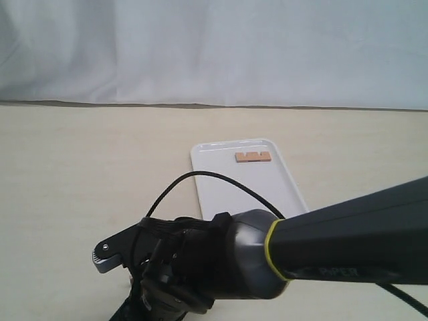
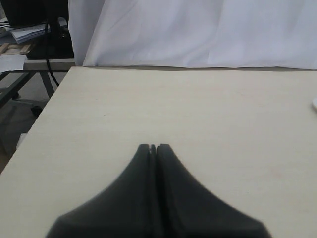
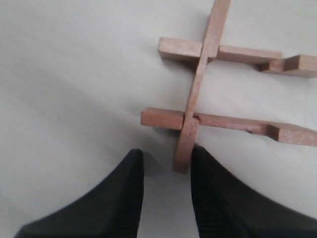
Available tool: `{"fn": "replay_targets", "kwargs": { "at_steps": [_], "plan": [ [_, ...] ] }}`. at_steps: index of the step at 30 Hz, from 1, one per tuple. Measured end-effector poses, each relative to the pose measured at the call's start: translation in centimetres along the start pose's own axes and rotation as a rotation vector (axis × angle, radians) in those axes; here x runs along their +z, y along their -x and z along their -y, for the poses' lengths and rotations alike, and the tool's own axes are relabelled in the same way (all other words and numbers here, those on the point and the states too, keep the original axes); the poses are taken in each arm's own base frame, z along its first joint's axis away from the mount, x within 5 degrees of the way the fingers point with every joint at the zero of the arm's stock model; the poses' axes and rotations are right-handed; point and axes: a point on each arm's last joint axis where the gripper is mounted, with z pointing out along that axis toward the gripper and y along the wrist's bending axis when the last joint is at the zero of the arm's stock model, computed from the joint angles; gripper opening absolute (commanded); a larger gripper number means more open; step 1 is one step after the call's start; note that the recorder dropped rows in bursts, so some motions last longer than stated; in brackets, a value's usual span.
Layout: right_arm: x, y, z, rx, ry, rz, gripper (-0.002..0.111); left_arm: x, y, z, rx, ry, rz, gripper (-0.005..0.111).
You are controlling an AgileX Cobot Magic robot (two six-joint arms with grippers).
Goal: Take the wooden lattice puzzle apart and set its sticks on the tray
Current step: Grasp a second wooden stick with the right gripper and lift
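Tray (image 1: 221, 194): white, centre of the exterior frame; its near end is hidden behind a dark robot arm (image 1: 348, 234) that fills the lower right.
Loose stick (image 1: 253, 157): flat on the tray, near its far rim.
Lattice puzzle (image 3: 203, 52): on the pale tabletop (image 3: 74, 74) in the right wrist view. Three sticks interlock, two parallel bars crossed by one, with bare notches at the bars' other ends.
Right gripper (image 3: 163, 156): jaws apart, holding nothing. The end of the crossing stick (image 3: 190, 119) sits in the gap, just beside one finger (image 3: 213, 198).
Left gripper (image 2: 153, 148): fingers pressed together, empty, over bare tabletop.
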Motion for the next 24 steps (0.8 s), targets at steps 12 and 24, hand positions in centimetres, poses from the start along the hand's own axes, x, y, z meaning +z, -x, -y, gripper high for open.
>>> {"fn": "replay_targets", "kwargs": {
  "at_steps": [12,24],
  "plan": [
    [0.1,0.1,0.2,-0.007,-0.018,0.01,0.005,0.0,0.0,0.0,0.0,0.0,0.0,0.0],
    [-2.1,0.7,0.2,-0.021,-0.009,0.056,0.005,0.0,0.0,0.0,0.0,0.0,0.0,0.0]
  ]
}}
